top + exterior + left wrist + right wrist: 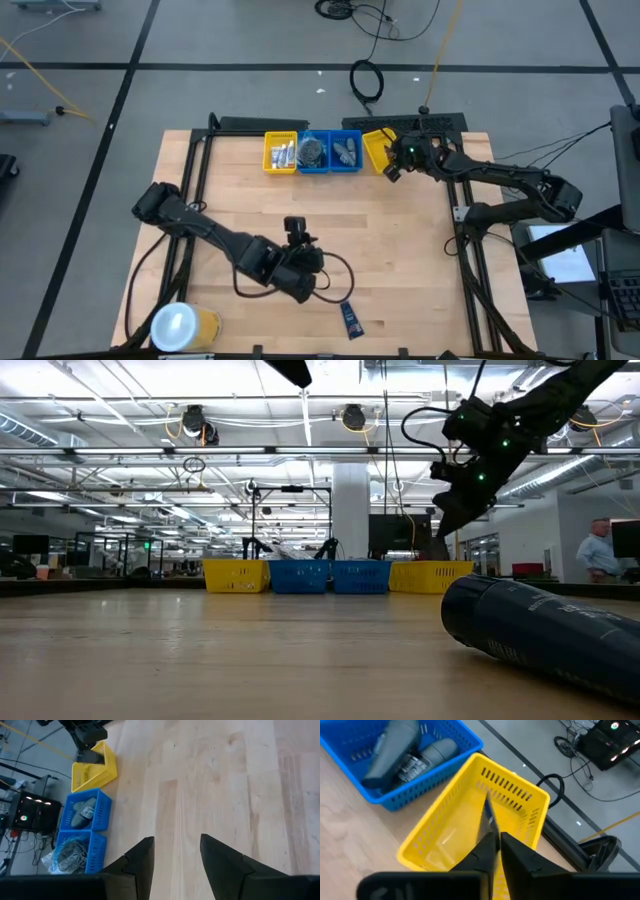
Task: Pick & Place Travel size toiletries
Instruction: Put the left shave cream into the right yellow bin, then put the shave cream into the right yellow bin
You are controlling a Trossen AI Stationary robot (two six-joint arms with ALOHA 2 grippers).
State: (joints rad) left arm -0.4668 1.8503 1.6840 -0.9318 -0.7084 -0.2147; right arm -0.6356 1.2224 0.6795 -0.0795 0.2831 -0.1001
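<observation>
My right gripper [393, 168] [499, 845] hovers over the right-hand yellow tray [445, 827] at the table's far edge, shut on a thin navy flat packet [489, 816]. My left gripper [304, 274] [176, 854] is open above bare wood near the table's middle, with nothing between its fingers. A navy capped tube lies flat on the table close to the near edge, just right of my left gripper. In the row of trays, white tubes [283, 153], clear pouches with dark contents [313, 150] and dark grey bottles [346, 150] [405, 750] lie sorted. My right gripper pinches the navy flat packet between its two fingers. The packet shows edge-on, and its free end [488, 810] sticks out past the fingertips. The fingers slant down from above, and the packet is lifted clear over the inside of the yellow tray.
Four trays stand in a row at the far edge: yellow [280, 152], blue [313, 153], blue [346, 153], yellow [379, 148]. A large yellow round container with a white top [183, 326] stands at the near left corner. A person [600, 550] is in the room beyond.
</observation>
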